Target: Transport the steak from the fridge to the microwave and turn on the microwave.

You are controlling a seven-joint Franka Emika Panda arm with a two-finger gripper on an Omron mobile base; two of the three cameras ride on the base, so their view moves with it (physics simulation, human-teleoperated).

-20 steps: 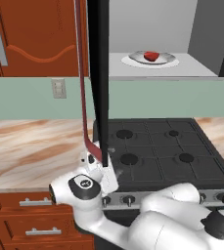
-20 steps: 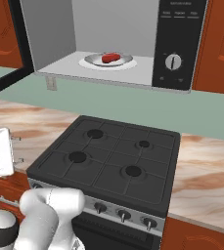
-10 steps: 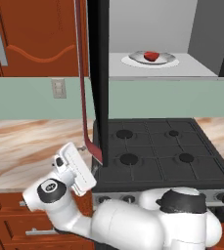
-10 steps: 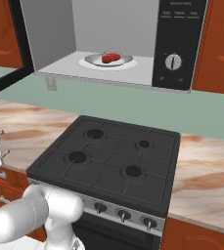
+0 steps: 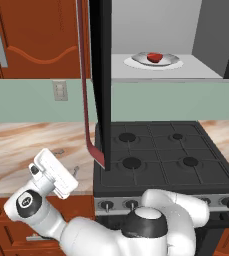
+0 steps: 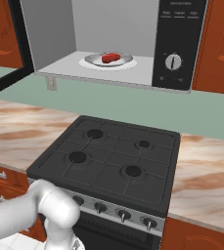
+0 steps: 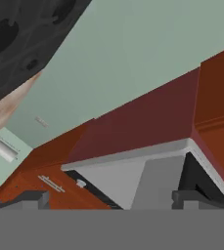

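In the left base view you have the small red oval steak (image 5: 155,57) lying on the round grey plate (image 5: 173,61) inside the wide black-fronted microwave (image 5: 158,72), whose dark glass door (image 5: 103,85) stands swung open toward you with its red-brown bar handle (image 5: 84,85) on the near edge; your end effector (image 5: 53,170) sits low on the left, above the marbled table (image 5: 31,145) beside the black four-burner stove (image 5: 161,155), and you cannot tell how far its fingers are spread. In the right base view the steak (image 6: 111,57) rests well inside on the plate (image 6: 125,59), with the round dial (image 6: 171,62) on the black panel to its right. In the hand view the two dark fingertips (image 7: 33,197) rise well apart, with nothing between them, so the end effector reads as wide. The meat looks settled; judge the door as light and stiff, best pushed on its free edge near the handle
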